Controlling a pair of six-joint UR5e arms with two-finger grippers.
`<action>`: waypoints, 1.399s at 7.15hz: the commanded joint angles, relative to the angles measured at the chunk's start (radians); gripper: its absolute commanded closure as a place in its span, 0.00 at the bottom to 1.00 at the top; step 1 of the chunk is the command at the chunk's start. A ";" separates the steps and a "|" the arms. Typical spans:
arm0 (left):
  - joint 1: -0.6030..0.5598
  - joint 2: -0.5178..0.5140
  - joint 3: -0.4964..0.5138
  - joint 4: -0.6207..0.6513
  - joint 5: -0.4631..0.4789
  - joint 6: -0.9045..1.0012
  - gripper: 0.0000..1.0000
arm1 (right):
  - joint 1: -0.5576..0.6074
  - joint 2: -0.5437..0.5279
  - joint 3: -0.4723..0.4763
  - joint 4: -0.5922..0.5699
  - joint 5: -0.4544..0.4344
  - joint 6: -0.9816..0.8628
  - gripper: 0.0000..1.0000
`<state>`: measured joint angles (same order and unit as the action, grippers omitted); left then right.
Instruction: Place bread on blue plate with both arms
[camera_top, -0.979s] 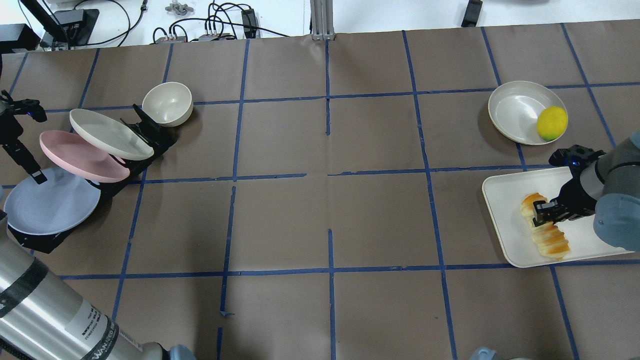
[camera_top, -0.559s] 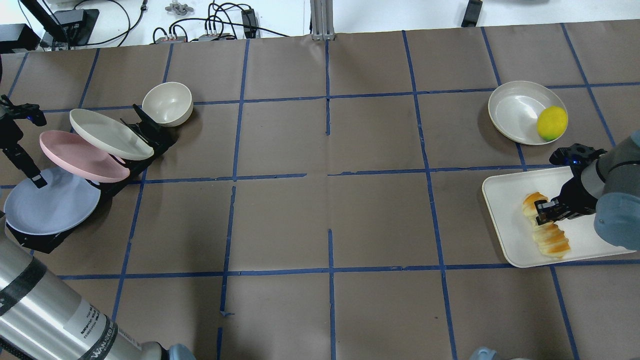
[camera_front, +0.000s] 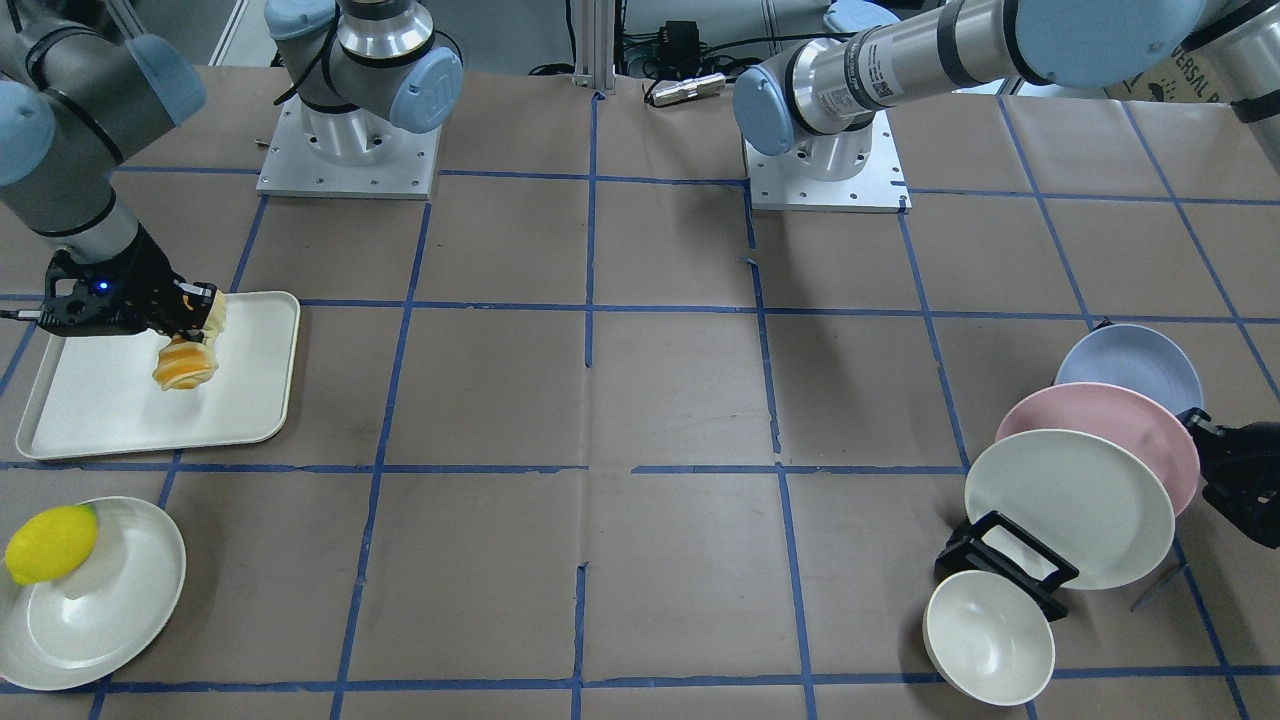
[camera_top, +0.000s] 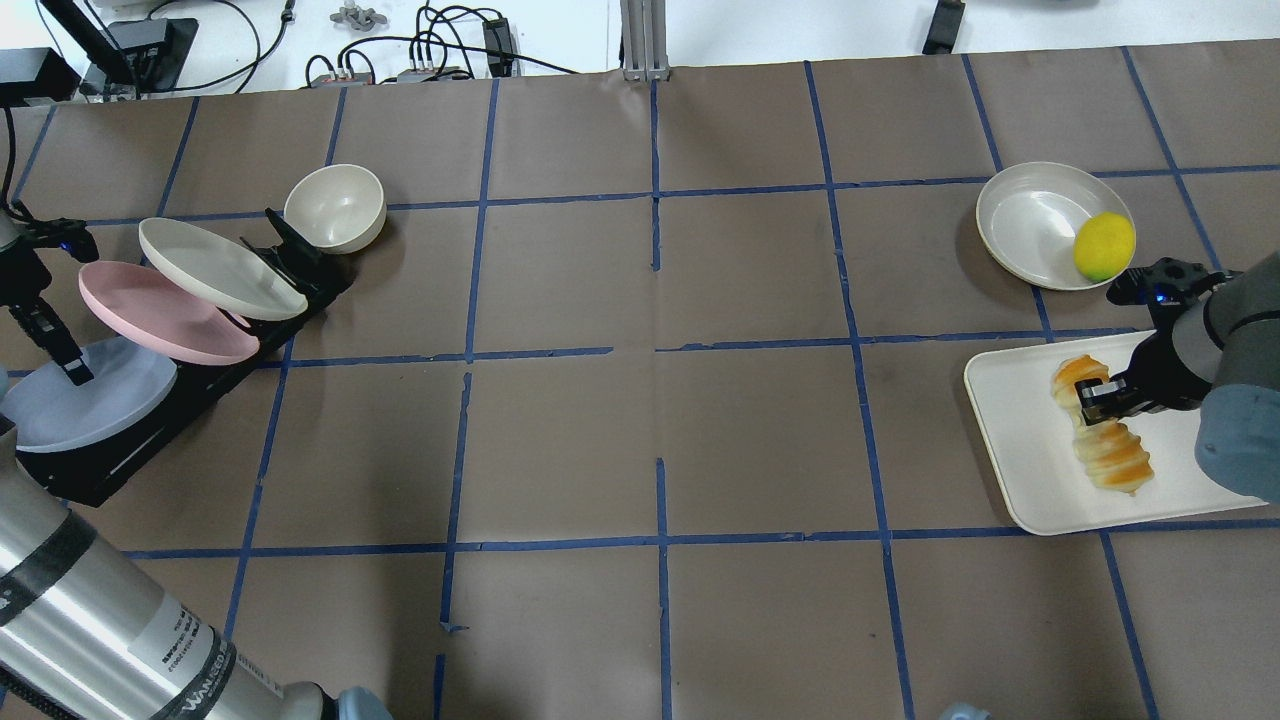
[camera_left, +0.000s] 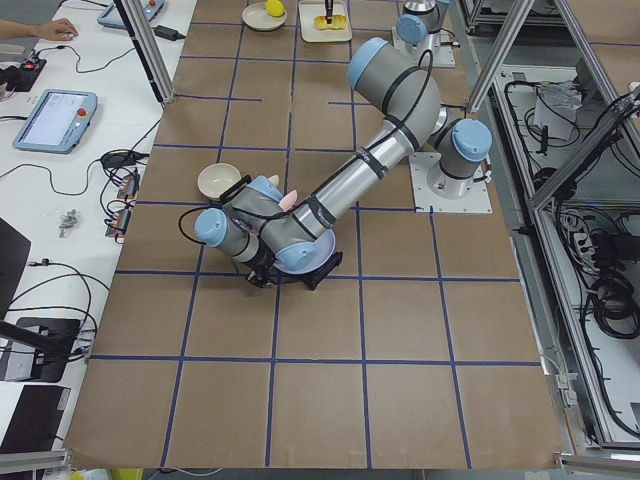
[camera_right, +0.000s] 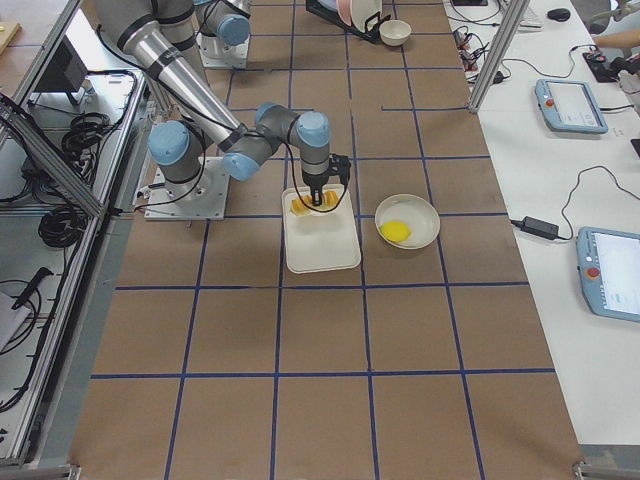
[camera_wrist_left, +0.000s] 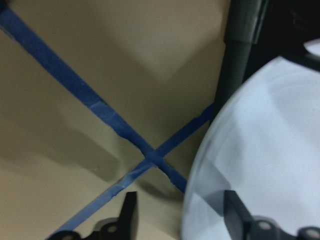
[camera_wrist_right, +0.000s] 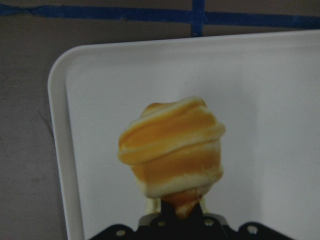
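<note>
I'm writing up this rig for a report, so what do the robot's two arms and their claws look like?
Both arms are silver-grey metal tubes with darker grey joint housings and round light-blue caps. The left arm has black bands and a white printed label on its tube. The right arm ends in a black wrist block with a small blue light. The right claw and the left claw are black, with two slim fingers.

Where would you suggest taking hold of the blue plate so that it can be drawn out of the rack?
Grip the blue plate by its bare rim on the side away from the pink plate, which overlaps its other edge. It leans in the rack, so a gripper can pinch the thin edge, one finger on each face. The left gripper seems to straddle that rim already.
</note>
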<state>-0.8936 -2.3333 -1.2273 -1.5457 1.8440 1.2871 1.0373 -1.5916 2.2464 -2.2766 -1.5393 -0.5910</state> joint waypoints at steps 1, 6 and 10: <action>-0.002 0.017 0.014 -0.008 0.000 -0.006 1.00 | 0.132 -0.086 -0.132 0.210 -0.008 0.173 0.93; -0.002 0.234 0.037 -0.273 0.006 -0.008 1.00 | 0.464 -0.077 -0.367 0.503 -0.036 0.590 0.93; -0.095 0.414 -0.016 -0.514 -0.175 -0.240 1.00 | 0.504 -0.064 -0.396 0.558 -0.021 0.626 0.93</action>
<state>-0.9293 -1.9563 -1.2165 -2.0044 1.7856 1.1454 1.5362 -1.6589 1.8675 -1.7486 -1.5701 0.0354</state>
